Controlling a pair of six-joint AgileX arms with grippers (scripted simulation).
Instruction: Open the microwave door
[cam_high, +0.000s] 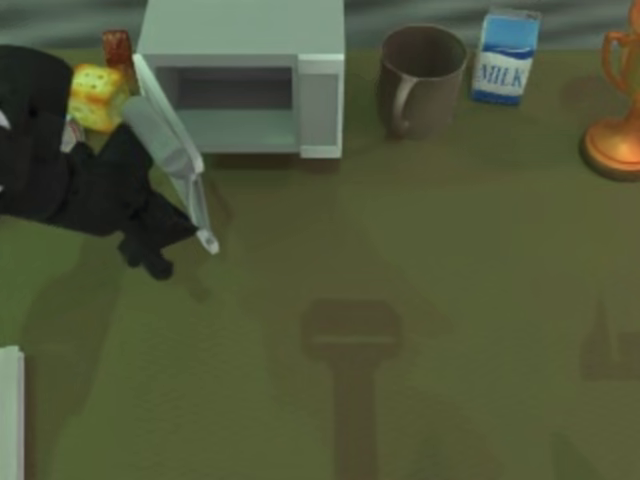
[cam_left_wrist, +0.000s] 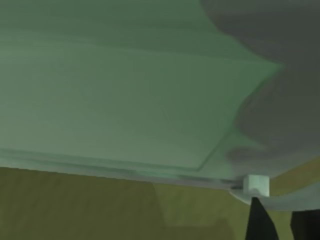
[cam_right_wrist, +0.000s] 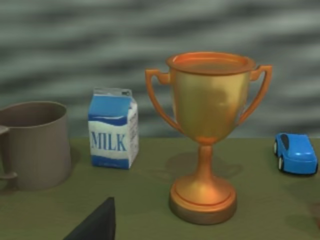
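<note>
I am holding my left gripper (cam_high: 200, 238) at the free edge of the microwave door (cam_high: 165, 140); whether its fingers are clamping I cannot tell. The door is standing swung wide off the microwave (cam_high: 245, 45), open green table (cam_high: 420, 300) lying before it. Right of the microwave, a mug (cam_high: 420, 75), then a carton (cam_right_wrist: 112, 129) reading "MILK".

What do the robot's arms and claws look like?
The left arm is plain black and chunky, ending in a dark left gripper with stubby black fingers. No cables or markings show. Of the right arm, only a black wedge-shaped tip is visible.
</note>
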